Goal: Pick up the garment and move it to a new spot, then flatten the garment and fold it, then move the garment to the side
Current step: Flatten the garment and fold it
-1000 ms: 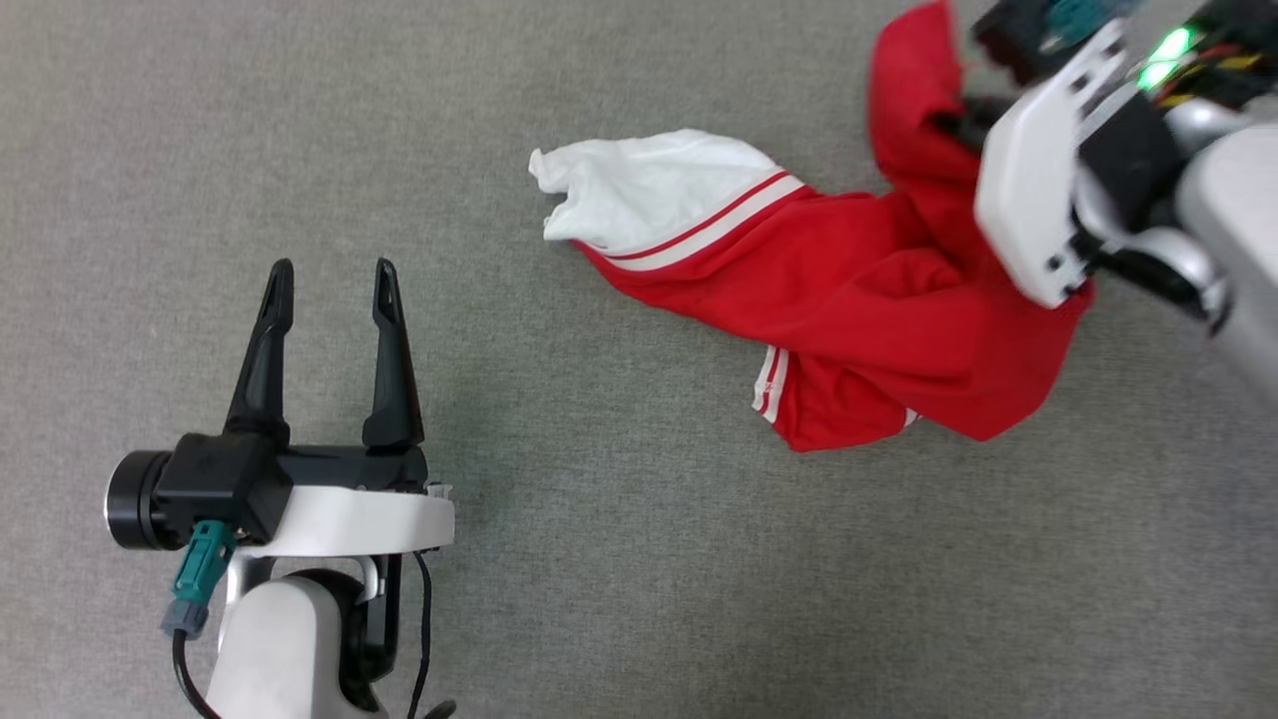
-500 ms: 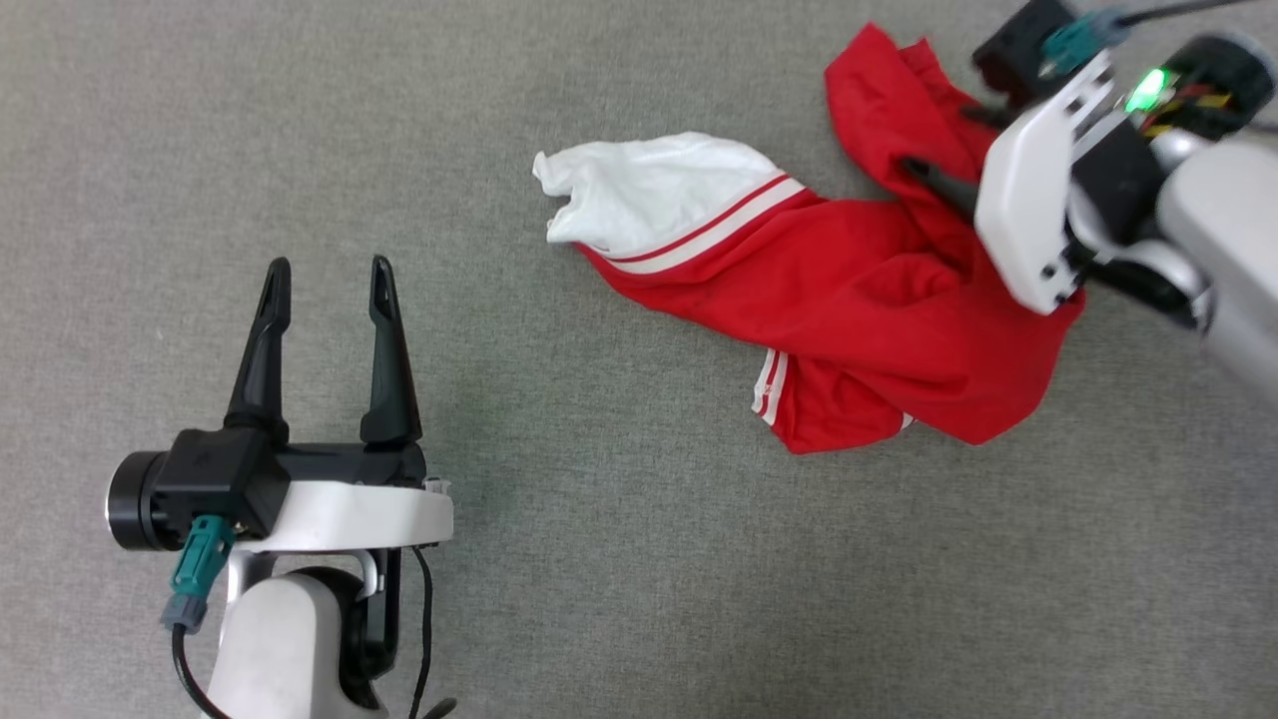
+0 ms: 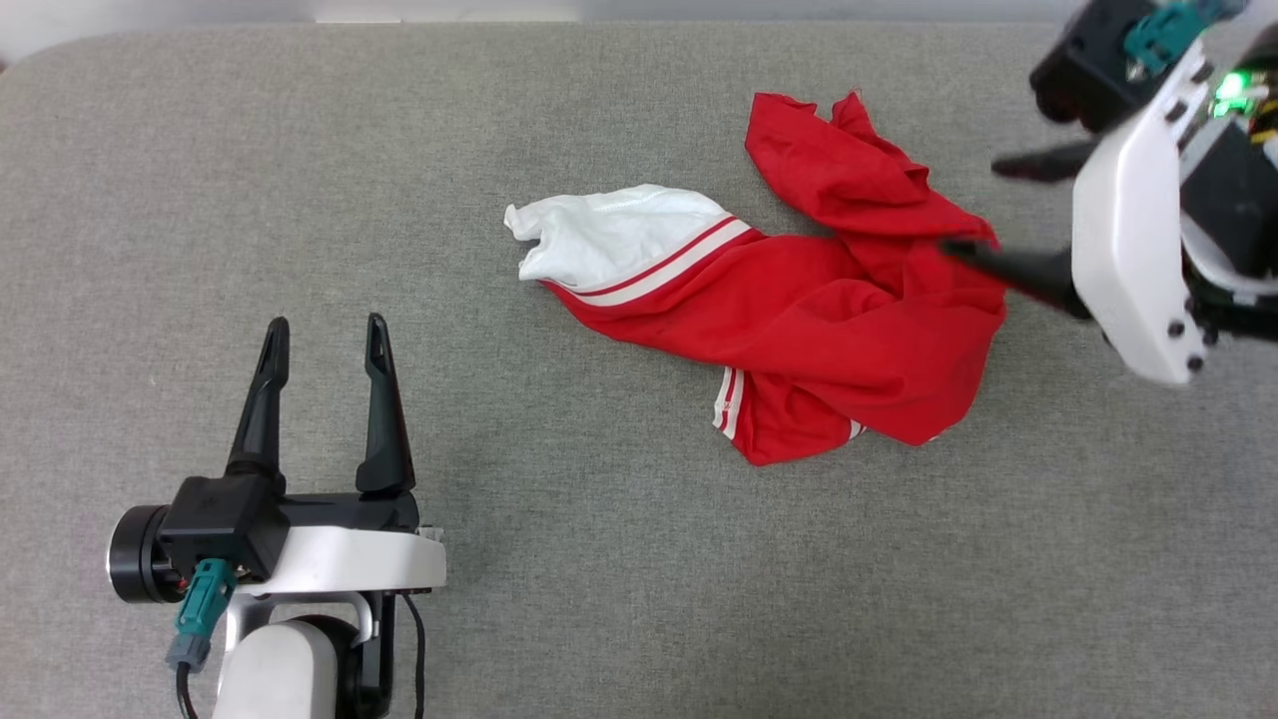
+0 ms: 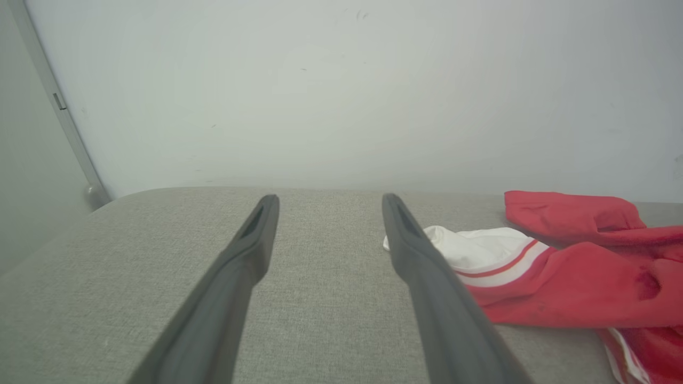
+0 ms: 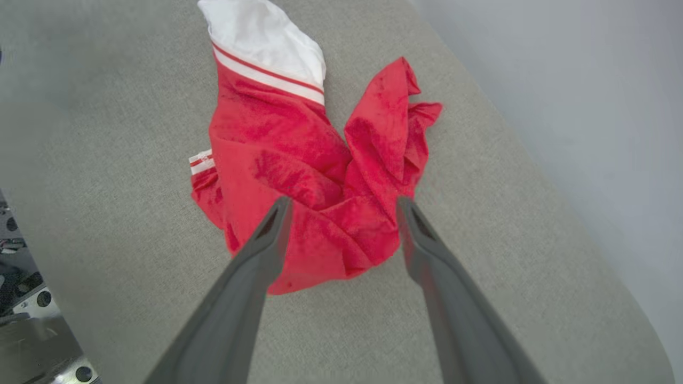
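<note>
The garment (image 3: pixel 819 310) lies crumpled on the grey table, red with a white sleeve (image 3: pixel 609 235) spread to its left and striped trim showing. Any chest print is hidden in the folds. My right gripper (image 3: pixel 973 208) is open and moving, high above the table by the garment's right end, holding nothing. The right wrist view shows its fingers (image 5: pixel 342 201) spread over the bunched red cloth (image 5: pixel 277 138). My left gripper (image 3: pixel 326 325) stands open and empty well to the garment's lower left. In the left wrist view its fingers (image 4: pixel 329 198) point at bare table, with the garment (image 4: pixel 576 277) off to the right.
The grey fabric tabletop (image 3: pixel 599 559) stretches wide in front of and left of the garment. Its rounded far edge (image 3: pixel 399 30) meets a pale wall (image 4: pixel 341 96). Metal parts of the robot's base (image 5: pixel 32 330) show beyond the table's near edge.
My right gripper has opened and let go of the garment, then drawn back to the right. The lifted red end has dropped onto the table. The head camera has tilted; the left arm is still.
</note>
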Controlling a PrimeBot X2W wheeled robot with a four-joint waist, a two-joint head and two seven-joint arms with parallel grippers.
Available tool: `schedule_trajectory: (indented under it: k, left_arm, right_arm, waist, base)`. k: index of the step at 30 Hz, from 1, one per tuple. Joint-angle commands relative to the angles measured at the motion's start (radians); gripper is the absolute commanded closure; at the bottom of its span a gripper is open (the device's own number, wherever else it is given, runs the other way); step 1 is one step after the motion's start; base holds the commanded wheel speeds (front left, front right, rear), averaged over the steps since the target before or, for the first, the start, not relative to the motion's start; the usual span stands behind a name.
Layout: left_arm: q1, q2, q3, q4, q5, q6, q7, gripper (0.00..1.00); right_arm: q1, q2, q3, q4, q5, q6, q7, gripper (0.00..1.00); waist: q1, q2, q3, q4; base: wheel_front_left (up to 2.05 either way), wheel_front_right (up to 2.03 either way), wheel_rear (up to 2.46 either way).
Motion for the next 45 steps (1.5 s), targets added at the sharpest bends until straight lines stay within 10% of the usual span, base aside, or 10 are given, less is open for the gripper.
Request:
schedule_trajectory:
  k: [1,23,24,25,26,45]
  left_arm:
    - [0.008,0.0,0.0,-0.003,-0.005,0.0,-0.003,0.0]
    - [-0.064,0.0,-0.017,0.017,-0.004,-0.005,-0.003,0.0]
    - [-0.062,0.0,-0.016,0.019,-0.004,-0.004,-0.003,0.0]
    - [-0.06,-0.001,-0.016,0.021,-0.005,-0.005,-0.003,0.0]
    - [-0.056,0.0,-0.015,0.023,-0.006,-0.005,-0.003,0.0]
    - [0.053,0.0,0.003,0.026,-0.021,0.005,-0.003,0.0]
  right_arm:
    - [0.017,-0.011,0.01,-0.031,0.007,0.0,0.036,0.0]
    - [0.281,0.145,0.095,0.162,-0.162,0.0,0.085,0.0]
    - [0.285,0.148,0.097,0.161,-0.17,0.0,0.076,0.11]
    - [0.286,0.147,0.097,0.151,-0.179,0.001,0.051,0.83]
    - [0.282,0.142,0.094,0.144,-0.18,0.001,0.025,1.0]
    - [0.453,-0.276,-0.118,-0.273,0.009,0.0,-0.155,1.0]
  waist:
    - [0.0001,0.0,0.002,0.001]
    - [0.0001,0.0,0.109,0.039]
    - [0.0001,0.0,0.103,0.036]
    - [0.0001,0.0,0.096,0.033]
    - [0.0001,0.0,0.087,0.03]
    - [0.0001,0.0,-0.081,-0.044]
  base:
    - [0.0,0.0,0.0]
    - [0.0,0.0,0.0]
    - [0.0,0.0,0.0]
    - [0.0,0.0,0.0]
    - [0.0,0.0,0.0]
    - [0.0,0.0,0.0]
